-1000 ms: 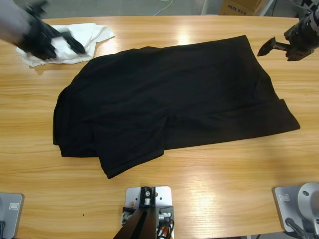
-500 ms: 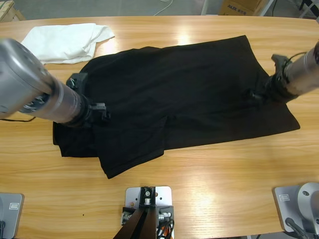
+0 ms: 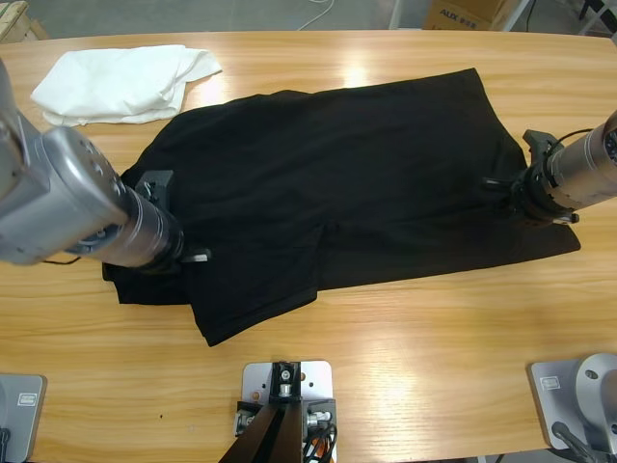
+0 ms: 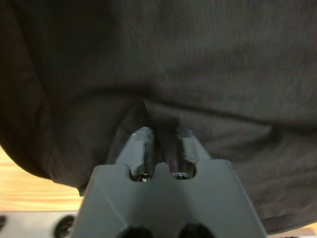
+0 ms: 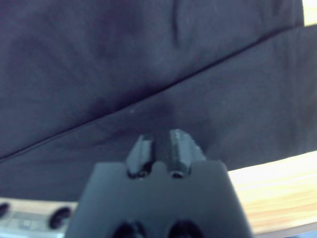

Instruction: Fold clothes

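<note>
The black T-shirt [image 3: 337, 174] lies spread and partly folded across the middle of the wooden table [image 3: 434, 328]. My left gripper [image 3: 193, 256] is down on its left end, and in the left wrist view the left gripper [image 4: 163, 136] is shut with a small ridge of the T-shirt [image 4: 208, 64] pinched between its jaws. My right gripper [image 3: 494, 183] rests on the shirt's right side. The right wrist view shows the right gripper [image 5: 157, 139] shut, pressed into the T-shirt [image 5: 99, 64] just below a folded edge. No lettering shows on the shirt.
A smaller white garment [image 3: 120, 82] lies crumpled at the table's far left corner. A cardboard box [image 3: 463, 14] stands beyond the far edge. Bare wood runs along the near side of the table.
Both arms came in from the far corners and dropped onto the shirt. Over the last half second the left gripper slid nearer the front left edge, while the right one stayed almost still.
</note>
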